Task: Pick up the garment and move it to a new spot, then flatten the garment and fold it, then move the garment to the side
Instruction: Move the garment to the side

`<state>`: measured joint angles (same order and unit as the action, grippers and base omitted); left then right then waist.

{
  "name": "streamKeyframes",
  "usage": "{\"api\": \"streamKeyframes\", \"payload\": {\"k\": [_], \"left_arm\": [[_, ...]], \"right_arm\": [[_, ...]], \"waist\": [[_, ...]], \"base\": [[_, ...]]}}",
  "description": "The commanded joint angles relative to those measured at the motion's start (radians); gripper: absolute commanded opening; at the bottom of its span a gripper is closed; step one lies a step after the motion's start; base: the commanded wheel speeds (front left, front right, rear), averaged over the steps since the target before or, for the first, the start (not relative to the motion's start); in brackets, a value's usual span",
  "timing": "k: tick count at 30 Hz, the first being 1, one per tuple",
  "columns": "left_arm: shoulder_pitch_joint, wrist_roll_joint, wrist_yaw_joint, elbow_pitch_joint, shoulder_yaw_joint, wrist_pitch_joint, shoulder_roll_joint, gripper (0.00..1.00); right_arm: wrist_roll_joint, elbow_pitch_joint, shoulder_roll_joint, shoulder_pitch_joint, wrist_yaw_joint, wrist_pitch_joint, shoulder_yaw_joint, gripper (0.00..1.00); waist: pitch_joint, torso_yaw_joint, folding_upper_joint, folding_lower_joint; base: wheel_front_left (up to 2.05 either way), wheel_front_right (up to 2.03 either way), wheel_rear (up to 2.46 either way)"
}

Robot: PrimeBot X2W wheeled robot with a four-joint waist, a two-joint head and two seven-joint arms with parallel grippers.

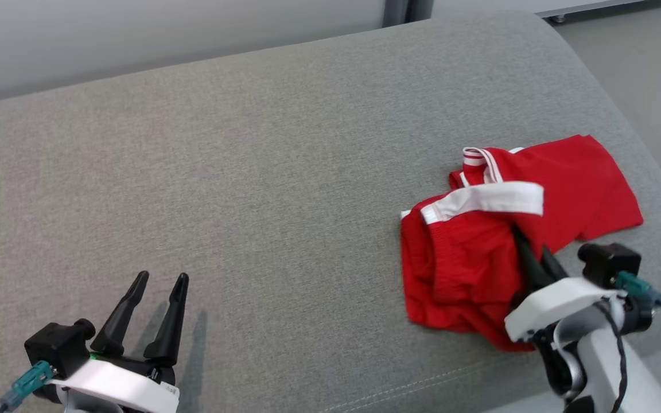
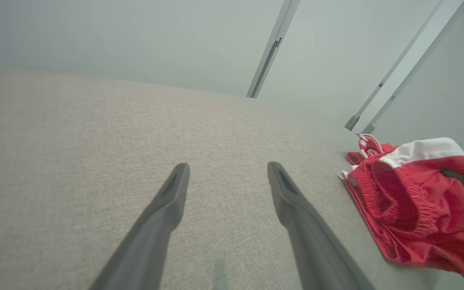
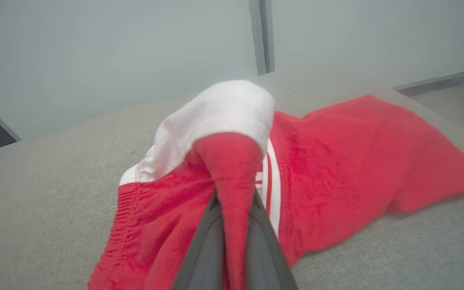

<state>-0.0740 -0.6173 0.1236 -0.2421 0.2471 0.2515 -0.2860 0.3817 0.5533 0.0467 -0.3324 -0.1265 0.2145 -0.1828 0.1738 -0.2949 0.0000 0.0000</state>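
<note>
The garment is a pair of red shorts with a white band, lying crumpled on the right side of the grey cushion. My right gripper is shut on a fold of its red fabric, which stands up between the two fingers in the right wrist view, where the garment spreads to the right. My left gripper hovers open over bare cushion at the lower left, far from the cloth. In the left wrist view its fingers stand apart, and the garment lies off to the right.
The cushion's rounded right edge drops to grey floor just past the shorts. A pale wall runs behind the cushion. A wide stretch of bare grey fabric lies between the two grippers.
</note>
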Motion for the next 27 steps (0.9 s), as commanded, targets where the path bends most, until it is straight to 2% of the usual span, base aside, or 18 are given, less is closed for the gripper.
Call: {"api": "streamKeyframes", "payload": {"k": [1,9,13,14,20,21,22,27], "left_arm": [[-0.005,-0.004,0.007,0.054,-0.047,0.010,-0.033,1.00],[0.005,-0.036,0.007,0.118,-0.061,0.010,-0.071,1.00],[-0.001,-0.049,0.007,0.124,-0.055,0.010,-0.079,1.00],[-0.005,-0.056,0.007,0.128,-0.052,0.010,-0.085,1.00],[-0.016,-0.072,0.007,0.138,-0.051,0.010,-0.107,1.00],[-0.019,-0.074,0.007,0.141,-0.049,0.010,-0.111,1.00],[-0.021,-0.077,0.007,0.144,-0.046,0.010,-0.116,1.00],[-0.033,-0.097,0.007,0.158,-0.038,0.010,-0.147,1.00]], "right_arm": [[-0.068,-0.053,0.004,-0.055,-0.004,-0.035,0.041,0.00],[-0.281,-0.249,0.004,-0.128,-0.004,-0.244,0.250,0.00],[-0.325,-0.334,0.004,-0.116,-0.004,-0.327,0.321,0.00],[-0.348,-0.389,0.004,-0.104,-0.004,-0.369,0.360,0.00],[-0.388,-0.477,0.004,-0.078,-0.004,-0.461,0.427,0.00],[-0.399,-0.483,0.004,-0.076,-0.004,-0.474,0.437,0.37],[-0.406,-0.488,0.004,-0.076,-0.004,-0.480,0.450,1.00],[-0.526,-0.520,0.004,-0.099,-0.004,-0.437,0.493,1.00]], "waist": [[0.031,0.043,0.0000,0.0000],[0.077,0.140,0.0000,0.0000],[0.089,0.167,0.0000,0.0000],[0.096,0.179,0.0000,0.0000],[0.120,0.201,0.0000,0.0000],[0.125,0.205,0.0000,0.0000],[0.129,0.210,0.0000,0.0000],[0.159,0.239,0.0000,0.0000]], "base": [[0.00,0.00,0.00],[0.00,0.00,0.00],[0.00,0.00,0.00],[0.00,0.00,0.00],[0.00,0.00,0.00],[0.00,0.00,0.00],[0.00,0.00,0.00],[0.00,0.00,0.00]]}}
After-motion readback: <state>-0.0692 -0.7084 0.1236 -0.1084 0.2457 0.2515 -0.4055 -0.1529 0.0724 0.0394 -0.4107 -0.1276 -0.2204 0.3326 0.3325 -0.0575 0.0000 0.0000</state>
